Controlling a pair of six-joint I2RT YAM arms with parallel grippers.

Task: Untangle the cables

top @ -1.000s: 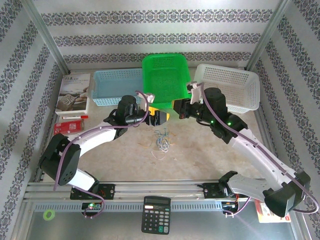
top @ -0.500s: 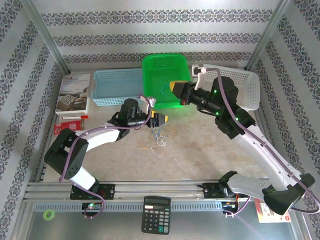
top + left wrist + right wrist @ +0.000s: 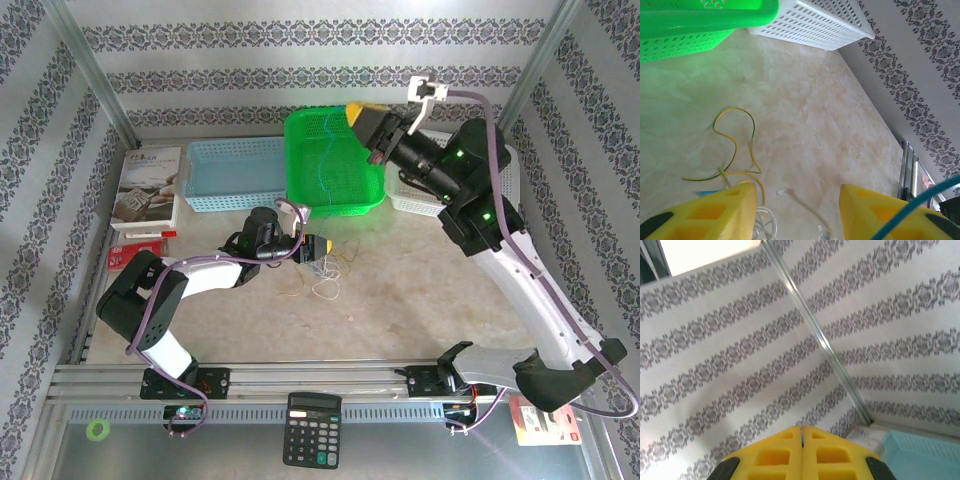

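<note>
Pulling-apart step: pinching blue cable (image 3: 327, 150) in pressed-together right gripper (image 3: 353, 110) above green basket (image 3: 291, 150), with left gripper (image 3: 322, 247) half-spread over tangle (image 3: 328, 278). Next: pin tangle, lift strand clear.

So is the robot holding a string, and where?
The right end effector is shut on the blue cable, pinched at its fingertips; it trails down over the green basket. Where along it, I can't tell. The left end effector holds nothing.
</note>
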